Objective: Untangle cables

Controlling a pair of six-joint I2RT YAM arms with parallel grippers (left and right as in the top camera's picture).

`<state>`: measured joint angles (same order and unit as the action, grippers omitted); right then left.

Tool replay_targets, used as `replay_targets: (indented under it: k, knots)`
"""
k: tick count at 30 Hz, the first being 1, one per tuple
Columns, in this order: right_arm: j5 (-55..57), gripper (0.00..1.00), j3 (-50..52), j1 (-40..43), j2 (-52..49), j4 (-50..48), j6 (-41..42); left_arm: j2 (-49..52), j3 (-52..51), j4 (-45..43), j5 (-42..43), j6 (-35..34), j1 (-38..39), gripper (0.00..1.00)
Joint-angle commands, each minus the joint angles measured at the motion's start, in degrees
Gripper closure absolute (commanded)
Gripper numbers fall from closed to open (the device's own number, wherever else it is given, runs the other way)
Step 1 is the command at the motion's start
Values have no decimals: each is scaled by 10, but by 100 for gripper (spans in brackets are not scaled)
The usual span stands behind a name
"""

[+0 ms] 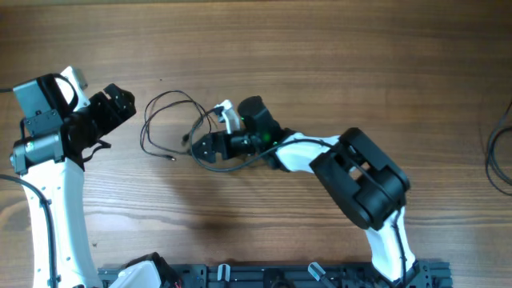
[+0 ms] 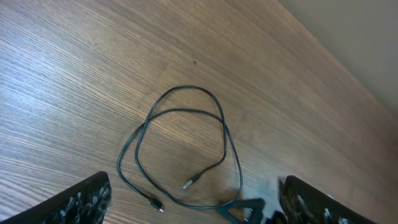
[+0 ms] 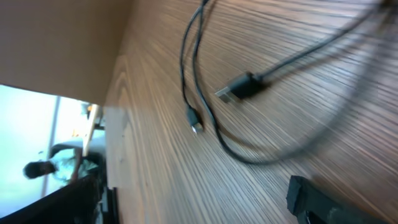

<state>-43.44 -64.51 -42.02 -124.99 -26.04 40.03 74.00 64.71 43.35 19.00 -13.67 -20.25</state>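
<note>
free: table far strip and right side | blocked: cables looped between left gripper and right gripper

A bare wood-grain table with a dark rail along its near edge.

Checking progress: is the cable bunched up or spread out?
Spread out: the cable lies in loose open loops flat on the table, not a tight coil.

Left arm: white links, a grey cylindrical joint, black housings, a black cable alongside; right arm: bulky black housing, white links, a small green glow, perhaps an indicator light; left gripper fingers black, pebbled.
</note>
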Motion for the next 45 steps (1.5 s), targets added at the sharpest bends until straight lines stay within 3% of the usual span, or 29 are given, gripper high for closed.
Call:
replay_targets:
  k: [1,8,10,12,15,20,23,45]
  knots:
    - [1,0,-35,-25,-62,12,41,-6,2,4,13,0,7,11]
    - [31,3,-72,-37,-105,13,88,-18,2,4,20,0,7,11]
    - [31,16,-73,-37,-115,12,97,-26,2,3,20,0,7,11]
    - [35,40,-73,-37,-122,15,97,-33,2,2,20,0,7,11]
    - [36,67,-73,-37,-124,19,102,-42,2,2,20,0,7,11]
    - [51,88,-73,-37,-124,30,111,-56,2,2,20,-1,7,11]
    - [50,96,-73,-37,-124,30,111,-64,2,5,20,-1,7,11]
    - [22,95,-73,-37,-124,29,110,-81,2,28,20,0,7,9]
